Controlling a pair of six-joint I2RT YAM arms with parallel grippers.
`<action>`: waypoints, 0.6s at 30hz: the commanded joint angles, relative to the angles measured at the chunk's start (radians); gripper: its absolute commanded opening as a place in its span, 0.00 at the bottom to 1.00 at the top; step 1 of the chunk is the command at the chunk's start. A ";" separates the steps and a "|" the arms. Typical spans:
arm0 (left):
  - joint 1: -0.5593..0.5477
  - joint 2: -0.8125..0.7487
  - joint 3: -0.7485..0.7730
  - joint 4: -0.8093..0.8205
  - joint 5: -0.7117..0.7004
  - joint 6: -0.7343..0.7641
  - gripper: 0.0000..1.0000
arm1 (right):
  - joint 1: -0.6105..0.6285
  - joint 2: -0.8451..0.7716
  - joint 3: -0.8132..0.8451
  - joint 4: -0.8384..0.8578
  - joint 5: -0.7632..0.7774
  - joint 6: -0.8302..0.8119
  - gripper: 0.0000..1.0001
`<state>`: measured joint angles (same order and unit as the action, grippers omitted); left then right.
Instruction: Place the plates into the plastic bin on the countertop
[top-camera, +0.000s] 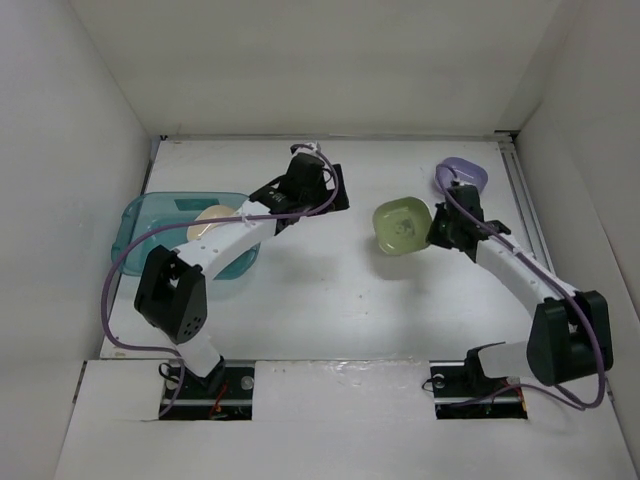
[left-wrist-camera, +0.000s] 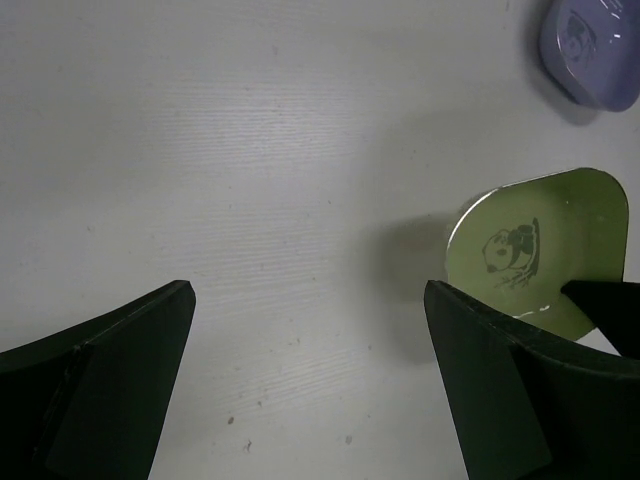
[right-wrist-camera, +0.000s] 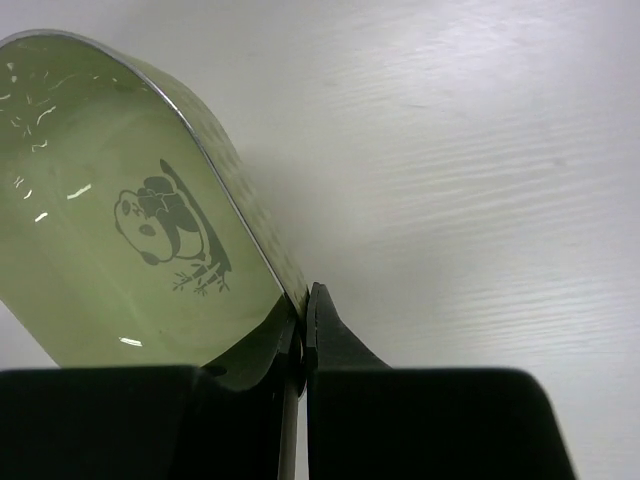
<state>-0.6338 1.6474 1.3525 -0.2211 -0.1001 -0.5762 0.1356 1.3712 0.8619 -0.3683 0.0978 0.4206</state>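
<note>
Jaws of the right gripper (right-wrist-camera: 305, 300) pinch the rim of the tilted green plate (top-camera: 402, 226), well right of the plastic bin (top-camera: 135, 215). The left gripper (left-wrist-camera: 308, 290) hovers nearer the bin, spread and empty; a cream plate (top-camera: 210, 222) lies inside the bin.

White surface (top-camera: 330, 295): teal bin (top-camera: 138, 212) at left edge, purple plate (top-camera: 468, 174) far right. Green plate (top-camera: 402, 227) mid-surface, possibly lifted clear.

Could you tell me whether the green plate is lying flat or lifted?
Lifted and tilted: the right gripper pinches the green plate by its rim; the left wrist view sees its inside face-on.
</note>
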 joint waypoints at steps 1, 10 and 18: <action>-0.007 -0.008 0.050 0.019 0.062 0.004 1.00 | 0.122 -0.073 0.094 -0.017 0.100 0.096 0.00; -0.007 -0.008 -0.012 0.086 0.120 -0.034 1.00 | 0.366 0.043 0.330 -0.055 0.180 0.193 0.00; -0.007 0.023 -0.003 0.026 -0.030 -0.063 0.09 | 0.485 0.063 0.425 -0.064 0.217 0.222 0.00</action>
<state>-0.6395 1.6600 1.3506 -0.1726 -0.0238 -0.6468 0.5987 1.4631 1.2312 -0.4553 0.2962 0.6079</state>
